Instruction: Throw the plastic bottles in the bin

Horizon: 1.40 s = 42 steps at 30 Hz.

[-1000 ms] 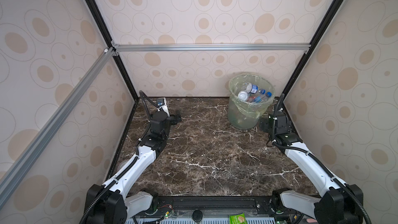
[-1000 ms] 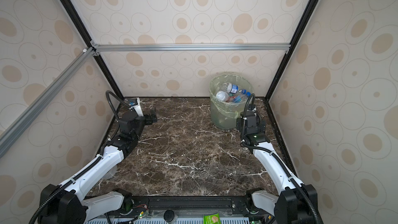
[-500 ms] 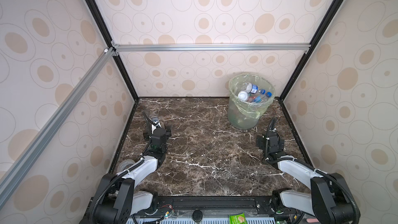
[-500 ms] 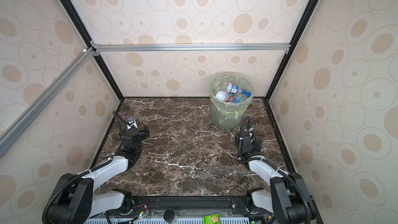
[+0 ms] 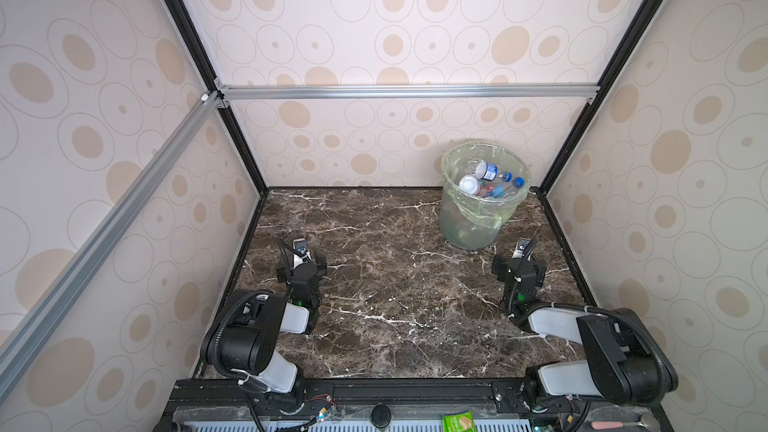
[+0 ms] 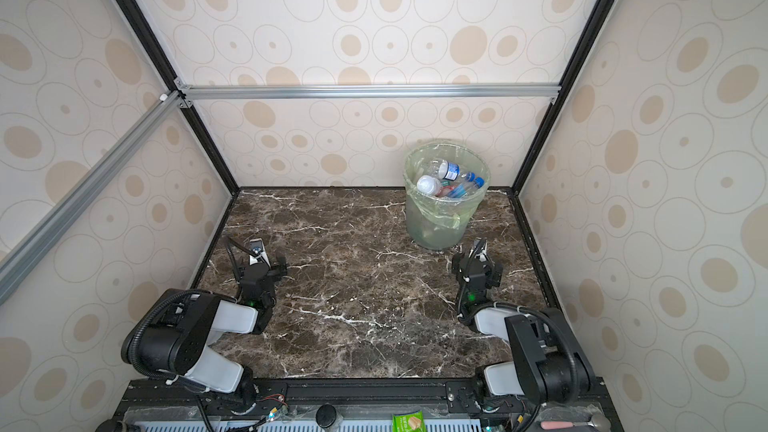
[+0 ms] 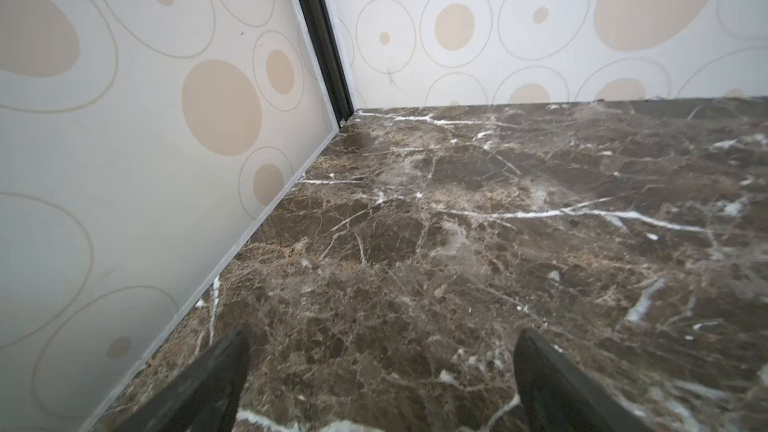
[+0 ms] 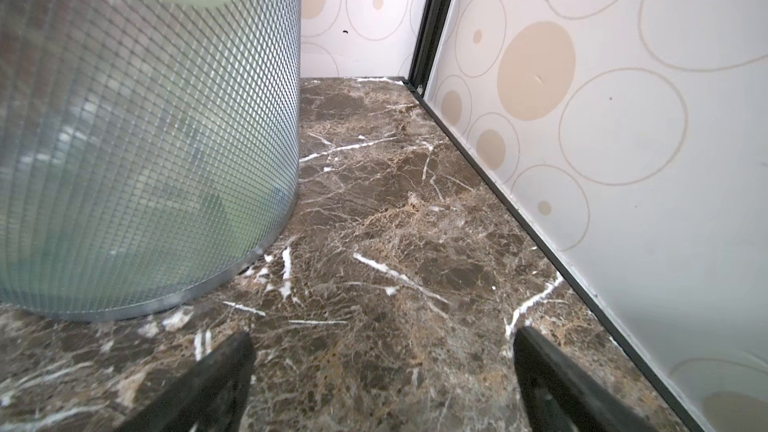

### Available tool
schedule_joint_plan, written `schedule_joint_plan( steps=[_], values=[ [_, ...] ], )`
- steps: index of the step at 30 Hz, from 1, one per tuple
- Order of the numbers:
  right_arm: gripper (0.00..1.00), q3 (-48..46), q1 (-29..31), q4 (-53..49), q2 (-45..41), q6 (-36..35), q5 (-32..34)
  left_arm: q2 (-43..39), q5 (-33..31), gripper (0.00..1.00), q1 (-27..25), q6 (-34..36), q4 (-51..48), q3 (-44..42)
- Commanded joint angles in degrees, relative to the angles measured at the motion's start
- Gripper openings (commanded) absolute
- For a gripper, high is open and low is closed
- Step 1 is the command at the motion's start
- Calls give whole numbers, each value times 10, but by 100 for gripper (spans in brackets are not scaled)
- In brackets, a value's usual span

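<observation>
The bin (image 5: pixel 469 230) (image 6: pixel 432 232), translucent with a pale green bag over its rim, stands at the back right of the marble table. Several plastic bottles (image 5: pixel 488 180) (image 6: pixel 451 180) with blue and white caps lie inside it. In both top views no bottle shows on the table. My left gripper (image 5: pixel 302 259) (image 7: pixel 382 334) rests low at the left, open and empty, facing the back left corner. My right gripper (image 5: pixel 519 261) (image 8: pixel 382 336) sits low just in front of the bin (image 8: pixel 145 139), open, with only marble between its fingers.
Patterned walls close in the table on three sides, with an aluminium rail (image 5: pixel 407 91) across the back. A green packet (image 5: pixel 457 423) and a black knob (image 5: pixel 380 413) sit on the front frame. The right wall (image 8: pixel 623 160) runs close beside my right gripper.
Both arms have folded back toward the front and come down, so the grippers now sit low over the table. Both grippers stayed open.
</observation>
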Motion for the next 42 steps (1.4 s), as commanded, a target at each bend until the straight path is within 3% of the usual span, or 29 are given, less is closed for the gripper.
schedule_joint_plan(
  steps=[1, 3, 4, 5, 6, 8, 10, 11, 42],
  values=[
    [99, -19, -2, 149, 43, -36, -28, 2, 84, 99, 33, -3, 14, 27],
    [99, -7, -2, 81, 26, -37, -84, -4, 147, 99, 49, -2, 41, 7],
    [99, -7, -3, 86, 35, -42, -97, 1, 180, 99, 53, 3, 86, -17],
    [98, -13, -4, 122, 58, -49, -106, 25, 190, 99, 54, 13, 192, -55],
    [98, -11, -5, 154, 85, -55, -103, 18, 187, 99, 54, 8, 222, -80],
    [98, -3, -4, 166, 99, -61, -97, 21, 155, 99, 54, -2, 214, -73],
    [99, 24, -8, 57, 66, -37, -101, 12, 139, 99, 54, -12, 136, -42],
    [98, 38, -16, 38, 70, -35, -110, 19, 132, 99, 54, -8, 143, -38],
    [100, 52, -33, 9, 71, -25, -139, 21, 134, 99, 51, -6, 139, -35]
  ],
)
